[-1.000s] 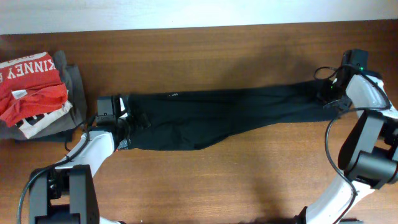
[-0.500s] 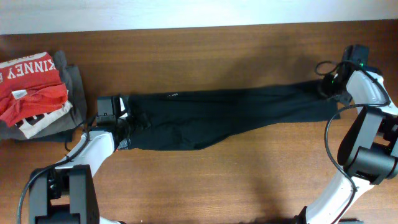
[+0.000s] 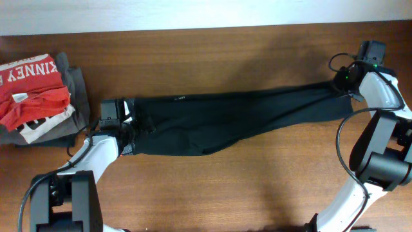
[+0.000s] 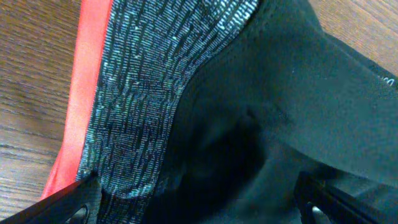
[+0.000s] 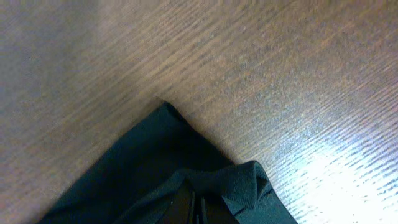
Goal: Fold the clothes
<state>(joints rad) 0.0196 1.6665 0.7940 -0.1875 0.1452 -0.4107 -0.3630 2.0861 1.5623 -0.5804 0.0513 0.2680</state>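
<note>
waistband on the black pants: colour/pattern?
Heathered grey waistband with a bright red-orange trim along its edge; left wrist view shows it best.

Pants (image 3: 225,119): long, black, soft fabric, folded in half with one leg over the other, stretched lengthwise L-R across table (image 3: 225,187). Waistband (image 4: 143,93) at L end, heathered grey w/ bright red-orange trim (image 4: 87,74) along edge. Leg ends (image 3: 322,102) at far R, angled slightly toward back edge, tip bunched. Light wrinkles mid-length.
</note>
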